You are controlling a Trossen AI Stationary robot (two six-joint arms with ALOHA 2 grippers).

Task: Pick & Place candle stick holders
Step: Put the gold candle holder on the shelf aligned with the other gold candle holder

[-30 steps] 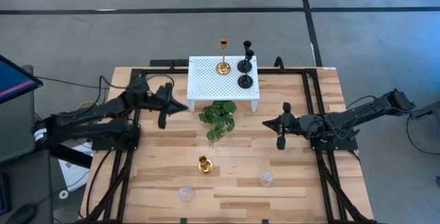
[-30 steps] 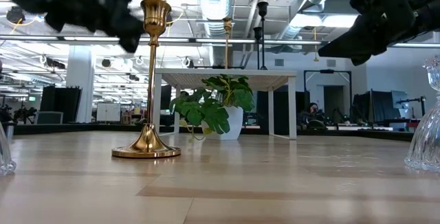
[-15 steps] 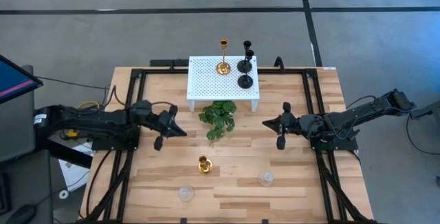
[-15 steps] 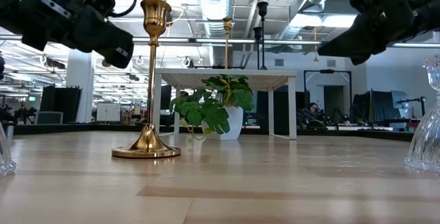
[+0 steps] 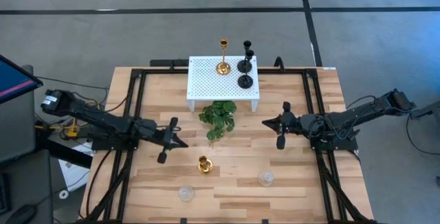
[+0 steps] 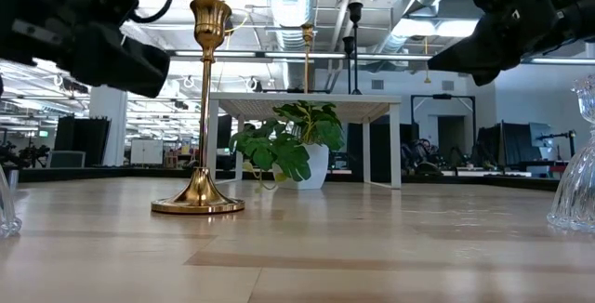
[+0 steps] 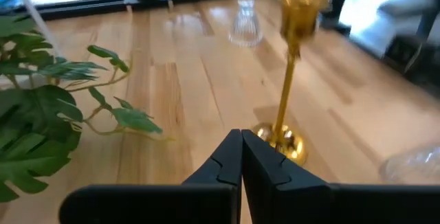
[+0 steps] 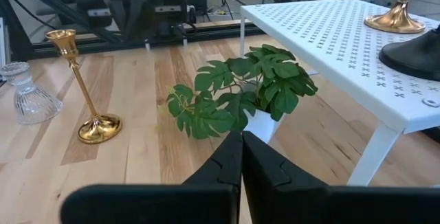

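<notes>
A tall gold holder (image 5: 204,163) stands on its round base on the table; it shows in the low view (image 6: 203,108) and in the left wrist view (image 7: 292,80). Two clear glass holders (image 5: 185,194) (image 5: 265,178) stand near the front edge. Another gold holder (image 5: 223,59) and two black holders (image 5: 245,57) (image 5: 245,80) stand on the white perforated stand (image 5: 206,80). My left gripper (image 5: 180,143) is shut and empty, left of the gold holder on the table. My right gripper (image 5: 267,122) is shut and empty, right of the plant.
A green leafy plant (image 5: 218,117) in a white pot stands in front of the white stand, between my two grippers. Black frame rails (image 5: 130,148) run along the table's left and right sides.
My left gripper has moved toward the table's near edge, from beside the white stand down toward the gold holder on the table. It has stayed shut. My right arm has kept still.
</notes>
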